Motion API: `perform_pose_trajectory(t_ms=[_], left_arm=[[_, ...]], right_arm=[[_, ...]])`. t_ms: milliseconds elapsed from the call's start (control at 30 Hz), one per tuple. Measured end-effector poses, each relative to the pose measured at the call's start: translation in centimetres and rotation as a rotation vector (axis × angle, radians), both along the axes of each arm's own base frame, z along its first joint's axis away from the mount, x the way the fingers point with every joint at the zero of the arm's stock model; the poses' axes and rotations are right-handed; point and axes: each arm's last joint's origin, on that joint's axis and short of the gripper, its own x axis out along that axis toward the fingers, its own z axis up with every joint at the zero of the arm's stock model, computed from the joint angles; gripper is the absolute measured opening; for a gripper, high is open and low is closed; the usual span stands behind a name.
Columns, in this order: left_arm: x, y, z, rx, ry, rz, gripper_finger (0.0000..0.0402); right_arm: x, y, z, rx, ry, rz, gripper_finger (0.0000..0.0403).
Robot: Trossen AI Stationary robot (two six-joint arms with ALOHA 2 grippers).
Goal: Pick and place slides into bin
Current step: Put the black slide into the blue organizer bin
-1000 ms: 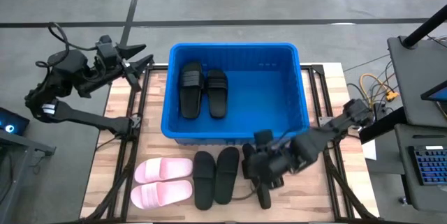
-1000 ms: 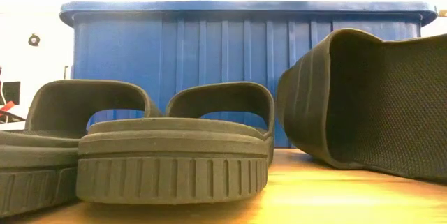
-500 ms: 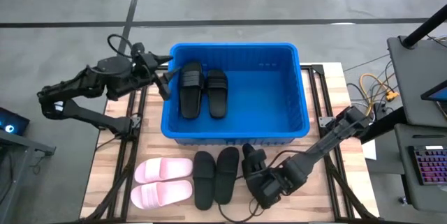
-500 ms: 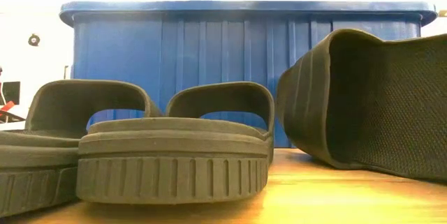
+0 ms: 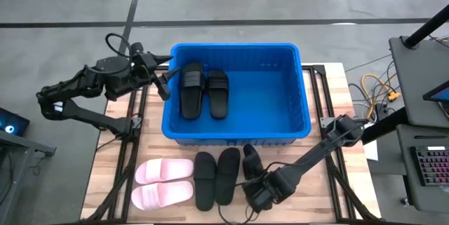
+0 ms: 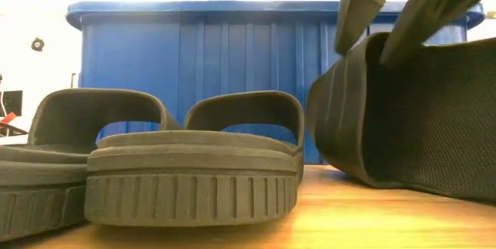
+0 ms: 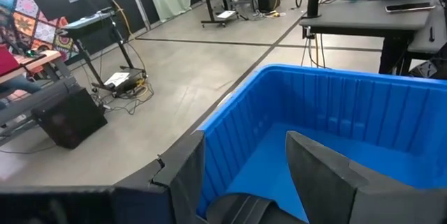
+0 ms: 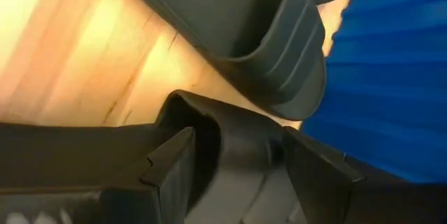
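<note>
We see the left gripper (image 5: 165, 78) w/ fingers spread at the blue bin's (image 5: 306, 113) left rim, two black slides (image 5: 203, 90) inside. On the table (image 5: 316, 207) near us: pink pair (image 5: 163, 183), black pair (image 5: 216, 176), then the right gripper (image 5: 254, 183), spread astride a tipped black slide (image 6: 403, 117).

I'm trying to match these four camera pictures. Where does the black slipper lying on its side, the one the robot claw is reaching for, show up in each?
High view: tipped black slide just front of the bin, by the right gripper.
Low view: at right, fingers straddling its strap.
Left wrist view: not visible.
Right wrist view: strap between the fingers.
Shared landmark: the blue bin.
</note>
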Motion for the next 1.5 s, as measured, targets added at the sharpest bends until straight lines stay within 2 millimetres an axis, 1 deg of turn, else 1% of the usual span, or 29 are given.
perform_pose_trajectory(t_ms=[133,200,300,467,500,600,667,733,800,933,1033,1200,1300,1433,1500], left_arm=[[-0.2,0.0,0.1,0.000,-0.004,0.000,0.0184],[-0.3,0.0,0.1,0.000,-0.007,0.000,0.0184],[-0.2,0.0,0.1,0.000,-0.005,0.000,0.0184],[-0.1,0.0,0.0,-0.001,-0.002,0.000,0.0184],[-0.1,0.0,0.0,0.000,-0.001,0.000,0.0184],[0.0,0.0,-0.2,-0.001,0.005,0.000,0.0184],[0.1,0.0,-0.3,-0.001,0.010,0.000,0.0184],[0.1,0.0,-0.4,-0.001,0.011,0.000,0.0184],[0.1,0.0,-0.4,-0.002,0.010,0.000,0.0184],[0.1,0.0,-0.5,-0.003,0.013,0.000,0.0184],[0.2,0.0,-0.6,-0.013,0.007,0.002,0.0184],[0.3,0.0,-0.8,-0.021,0.009,0.004,0.0184],[0.2,0.0,-0.8,-0.020,0.007,0.004,0.0184],[-0.4,0.0,-0.5,-0.020,-0.009,0.004,0.0184],[-0.8,0.0,-0.4,-0.019,-0.021,0.004,0.0184]], right_arm=[[0.3,0.1,-1.1,-0.075,-0.012,-0.006,0.0199],[0.4,0.0,-1.3,-0.122,-0.031,-0.005,0.0183],[0.4,-0.2,-1.1,-0.128,-0.037,-0.011,0.0136],[0.1,-0.3,-0.9,-0.124,-0.011,-0.008,0.0031],[0.1,-0.4,-0.9,-0.122,-0.007,-0.006,0.0023],[0.0,-0.4,-0.5,-0.110,-0.012,-0.015,0.0018],[-0.2,-0.6,0.1,-0.103,-0.013,-0.019,0.0014],[-0.6,-0.9,1.4,-0.088,-0.021,-0.019,0.0013],[-1.2,-1.3,3.4,-0.065,-0.050,-0.024,0.0013],[-2.2,-2.5,8.5,0.038,-0.176,-0.040,0.0013],[-2.8,-3.7,12.6,0.169,-0.295,-0.083,0.0013],[-3.9,-6.5,18.5,0.318,-0.567,-0.155,0.0013],[-4.2,-8.2,20.8,0.313,-0.726,-0.192,0.0013],[-3.7,-10.4,22.6,0.234,-0.871,-0.260,0.0013],[-3.2,-11.6,23.0,0.191,-0.916,-0.301,0.0013]])
